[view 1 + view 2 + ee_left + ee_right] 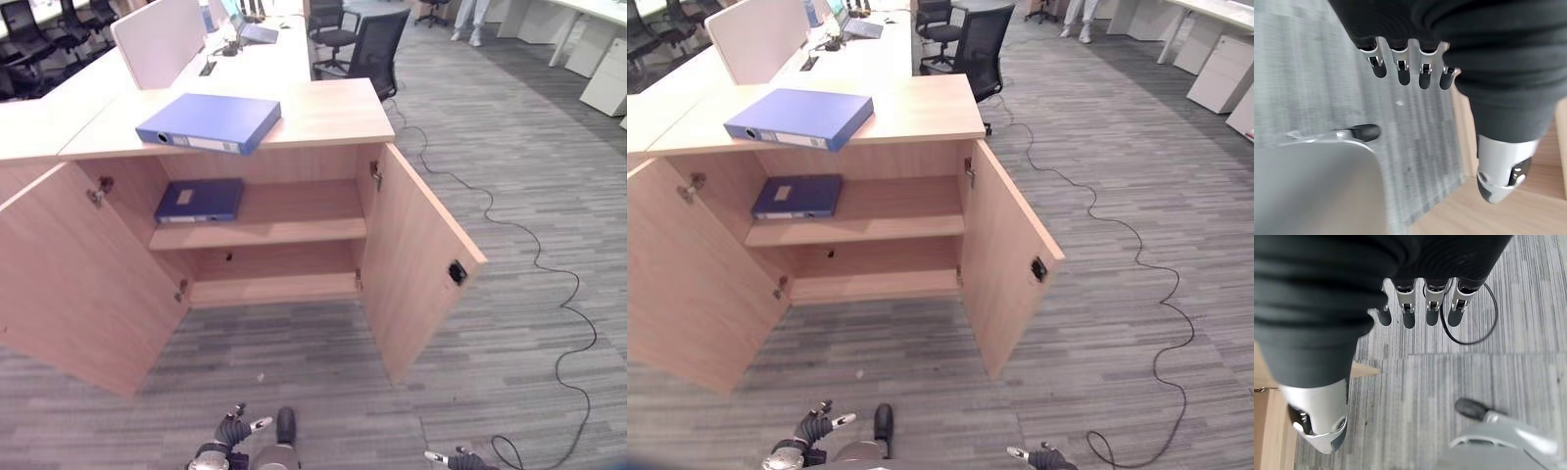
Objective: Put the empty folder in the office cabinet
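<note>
Blue folder (210,122) lies flat on the open wooden cabinet's (323,116) top, left of centre. Left hand (1415,58) and right hand (1425,298) hang low over carpet, fingers relaxed, holding nothing.

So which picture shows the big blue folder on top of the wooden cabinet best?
The right eye view: the big blue box folder lies whole and unobstructed on the light wooden cabinet. The left eye view shows it equally whole. The wrist views show carpet and cabinet wood instead.

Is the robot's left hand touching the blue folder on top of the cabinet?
Apart. In the left eye view the left hand hangs low, far from the blue folder on the cabinet.
</note>
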Robot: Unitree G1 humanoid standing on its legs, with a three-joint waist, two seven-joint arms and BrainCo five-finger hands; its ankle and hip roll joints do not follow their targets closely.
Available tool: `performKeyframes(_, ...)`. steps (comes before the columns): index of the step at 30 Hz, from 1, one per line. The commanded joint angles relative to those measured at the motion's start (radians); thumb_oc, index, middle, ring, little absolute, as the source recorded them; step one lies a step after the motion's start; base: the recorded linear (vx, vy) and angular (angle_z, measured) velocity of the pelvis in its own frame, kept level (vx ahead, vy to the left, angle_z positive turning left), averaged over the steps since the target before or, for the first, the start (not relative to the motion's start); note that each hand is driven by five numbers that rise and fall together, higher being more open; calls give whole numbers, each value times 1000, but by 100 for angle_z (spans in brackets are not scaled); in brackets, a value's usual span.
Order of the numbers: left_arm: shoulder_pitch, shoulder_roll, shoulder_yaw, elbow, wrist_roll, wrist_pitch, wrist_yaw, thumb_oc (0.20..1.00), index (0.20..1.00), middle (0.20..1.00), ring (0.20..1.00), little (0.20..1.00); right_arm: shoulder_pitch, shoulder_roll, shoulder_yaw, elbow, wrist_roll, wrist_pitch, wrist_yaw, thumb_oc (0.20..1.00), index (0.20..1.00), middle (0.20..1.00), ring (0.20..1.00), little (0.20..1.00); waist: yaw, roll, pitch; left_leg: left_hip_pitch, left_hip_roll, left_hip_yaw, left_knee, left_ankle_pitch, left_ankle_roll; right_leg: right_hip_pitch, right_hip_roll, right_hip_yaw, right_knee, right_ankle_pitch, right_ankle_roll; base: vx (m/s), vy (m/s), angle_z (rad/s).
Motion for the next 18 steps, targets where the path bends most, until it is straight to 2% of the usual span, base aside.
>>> performKeyframes(1, -50, -3, -32, -50, -10, -31, -2, 1000, 1000, 1000, 1000, 1000, -36, 0, -6, 20, -22, -1, 3, 1000, 1000, 1000, 1000, 1000, 0, -31, -22, -98, 1, -35, 86, -80, 1, -29, -60, 40, 39, 18, 30, 237, 274, -8)
performKeyframes(2, -50, -3, -32, -51, -10, -31, -2, 1000, 1000, 1000, 1000, 1000, -36, 1, -6, 20, -22, -1, 3, 1000, 1000, 1000, 1000, 1000, 1, -31, -22, -100, 0, -35, 89, -81, 1, -30, -61, 41, 39, 17, 30, 221, 285, 20)
performKeyframes(4, -53, 4, -41, -89, -7, -28, -6, 1000, 1000, 1000, 1000, 1000, -45, 5, -12, 20, -20, 1, 5, 1000, 1000, 1000, 1000, 1000, 0, -36, -22, -104, -20, -26, 133, -124, 26, -55, -89, 52, 95, 35, 47, 193, 281, 9)
performKeyframes(5, -53, 16, -51, -135, -5, -25, -13, 1000, 1000, 1000, 1000, 1000, -60, 6, -13, 11, -17, 2, 6, 1000, 1000, 1000, 1000, 1000, 2, -40, -12, -99, -34, -12, 157, -158, 49, -96, -113, 59, 182, 84, 66, 169, 268, -18)
performKeyframes(6, -53, 17, -51, -135, -5, -25, -13, 1000, 1000, 1000, 1000, 1000, -60, 6, -13, 11, -17, 2, 6, 1000, 1000, 1000, 1000, 1000, 3, -40, -13, -100, -34, -10, 158, -159, 50, -97, -113, 61, 183, 84, 67, 236, 378, -20)
performKeyframes(7, -45, 25, -72, -179, 5, -22, -26, 1000, 1000, 1000, 1000, 1000, -70, 8, -11, 1, -16, 0, 7, 1000, 1000, 1000, 1000, 1000, 7, -44, -3, -82, -64, -6, 178, -192, 80, -125, -149, 59, 273, 170, 86, 124, 193, -14)
performKeyframes(8, -45, 25, -72, -179, 5, -22, -26, 1000, 1000, 1000, 1000, 1000, -71, 8, -11, 1, -16, 0, 7, 1000, 1000, 1000, 1000, 1000, 7, -43, -5, -85, -63, -6, 177, -190, 80, -128, -148, 59, 272, 171, 85, 194, 289, -7)
performKeyframes(9, -39, 27, -80, -190, 12, -18, -33, 1000, 1000, 1000, 1000, 1000, -72, 8, -8, -5, -18, 2, 8, 1000, 1000, 1000, 1000, 1000, 6, -42, -3, -67, -84, -8, 181, -208, 99, -148, -172, 61, 333, 231, 87, 187, 319, -1)
performKeyframes(10, -24, 33, -91, -226, 12, -10, -46, 1000, 1000, 1000, 1000, 1000, -77, 7, -1, -22, -22, 5, 5, 1000, 1000, 1000, 1000, 1000, -3, -33, 20, -21, -112, -10, 182, -230, 136, -197, -206, 62, 481, 344, 69, 187, 320, -1)
performKeyframes(11, -24, 33, -91, -226, 12, -9, -46, 1000, 1000, 1000, 1000, 1000, -77, 7, -1, -22, -22, 5, 5, 1000, 1000, 1000, 1000, 1000, -2, -32, 17, -23, -111, -10, 180, -228, 136, -199, -205, 62, 479, 346, 68, 205, 328, 10)
performKeyframes(12, -22, 37, -96, -227, 17, -5, -54, 1000, 1000, 1000, 1000, 1000, -83, 6, 6, -32, -25, 6, 7, 1000, 1000, 1000, 1000, 1000, -8, -20, 30, 3, -112, -15, 170, -238, 144, -241, -200, 55, 541, 340, 55, 150, 167, 13)
performKeyframes(13, -13, 37, -98, -235, 16, -1, -60, 1000, 1000, 1000, 1000, 1000, -86, 11, 11, -39, -25, 4, 5, 1000, 1000, 1000, 1000, 1000, -15, -10, 40, 30, -113, -23, 158, -242, 148, -283, -187, 48, 583, 302, 43, 150, 165, 19)
performKeyframes(14, -13, 37, -98, -235, 16, -1, -60, 1000, 1000, 1000, 1000, 1000, -86, 10, 11, -39, -25, 4, 5, 1000, 1000, 1000, 1000, 1000, -15, -9, 38, 27, -112, -23, 157, -240, 148, -285, -186, 47, 582, 303, 42, 208, 88, 12)
performKeyframes(15, -2, 37, -100, -238, 18, 1, -65, 1000, 1000, 1000, 1000, 1000, -87, 14, 28, -49, -20, 0, 6, 1000, 1000, 1000, 1000, 1000, -35, 1, 49, 72, -115, -53, 126, -237, 138, -347, -103, 36, 526, 197, 17, 222, 8, 12)
performKeyframes(16, 0, 36, -106, -238, 20, -1, -67, 1000, 1000, 1000, 1000, 1000, -88, 14, 32, -49, -9, -5, 7, 1000, 1000, 1000, 1000, 1000, -47, -2, 56, 88, -123, -76, 113, -234, 131, -361, -50, 54, 448, 166, 11, 278, -31, 20)
performKeyframes(18, -10, 40, -118, -243, 22, -5, -74, 1000, 1000, 1000, 1000, 1000, -92, 4, 31, -46, 4, -4, 4, 1000, 1000, 1000, 1000, 1000, -58, -26, 69, 112, -139, -91, 94, -244, 115, -338, -9, 82, 221, 156, 33, 166, -98, 60)
